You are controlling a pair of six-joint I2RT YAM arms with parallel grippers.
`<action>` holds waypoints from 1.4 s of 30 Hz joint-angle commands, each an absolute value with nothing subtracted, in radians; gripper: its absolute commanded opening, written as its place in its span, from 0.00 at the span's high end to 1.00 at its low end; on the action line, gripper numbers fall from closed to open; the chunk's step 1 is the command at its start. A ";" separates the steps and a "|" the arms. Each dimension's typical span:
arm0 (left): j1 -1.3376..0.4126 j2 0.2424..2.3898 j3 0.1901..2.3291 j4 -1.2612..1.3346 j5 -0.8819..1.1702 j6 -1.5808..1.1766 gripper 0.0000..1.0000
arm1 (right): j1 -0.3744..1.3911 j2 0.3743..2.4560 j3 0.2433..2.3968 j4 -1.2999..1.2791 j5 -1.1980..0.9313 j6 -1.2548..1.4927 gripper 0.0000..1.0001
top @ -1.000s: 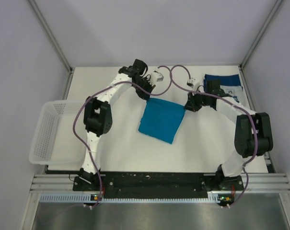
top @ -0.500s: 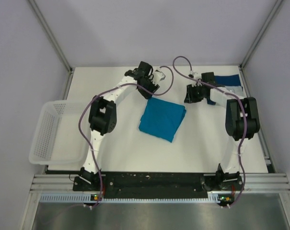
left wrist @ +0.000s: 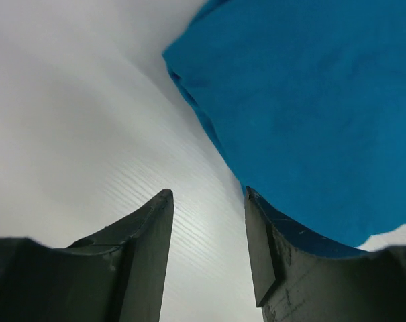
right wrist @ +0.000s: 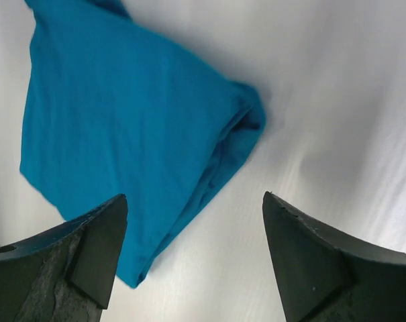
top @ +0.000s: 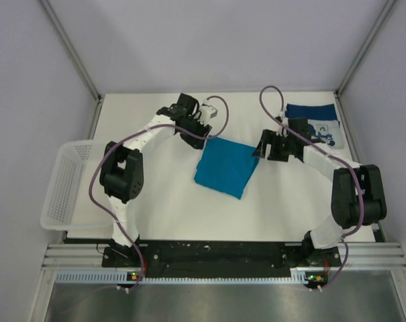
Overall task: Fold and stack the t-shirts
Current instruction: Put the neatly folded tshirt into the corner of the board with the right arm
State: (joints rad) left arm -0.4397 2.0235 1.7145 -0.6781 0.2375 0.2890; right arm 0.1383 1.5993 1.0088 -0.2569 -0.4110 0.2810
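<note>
Top external view has the teal-blue t-shirt (top: pixel 225 168) folded flat in the middle of the table (top: pixel 169 208), a tilted four-sided pad whose long axis runs from near to far, its far end leaning a little to the right. And look where the arms are: one at each far corner! The left claw (top: pixel 204 129) sits just off the far-left corner, the right claw (top: pixel 262 146) just off the far-right corner, so the shirt lies between them and on the near side of both. From the left wrist, the cloth fills the upper right and its layered edge runs down toward the right-hand finger (left wrist: pixel 270 248); it may be brushing that finger, though the angle is too steep to be sure. The gap there is modest, with only bare table in it. From the right wrist, the jaws are spread wide with nothing between them, and the folded corner sits ahead and a little to the right. The navy t-shirt (top: pixel 315 125), pale print showing, lies folded at the far right corner, well apart from the teal one and beyond the right claw, so the right arm is plainly the nearer to it. Stacking looks like the job left, and it hinges on closing that gap. The white mesh basket (top: pixel 65 194) waits off the left edge.
</note>
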 commanded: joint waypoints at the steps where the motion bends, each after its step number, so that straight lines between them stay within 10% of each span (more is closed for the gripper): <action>1: -0.445 1.983 1.586 -0.675 0.356 0.203 0.50 | 0.182 1.582 0.881 -0.135 -0.518 0.448 0.20; 15: -0.445 2.046 1.476 -0.637 0.446 0.150 0.68 | 0.206 1.839 0.753 0.385 -0.690 0.813 0.34; 24: -0.425 2.031 1.451 -0.630 0.456 0.147 0.77 | 0.186 1.859 0.821 0.334 -0.704 0.784 0.99; 33: -0.379 1.925 1.477 -0.661 0.416 0.199 0.47 | 0.143 1.874 1.058 -0.094 -0.669 0.444 1.00; 42: -0.299 1.826 1.480 -0.698 0.313 0.281 0.44 | 0.127 1.933 1.446 -0.578 -0.352 0.011 1.00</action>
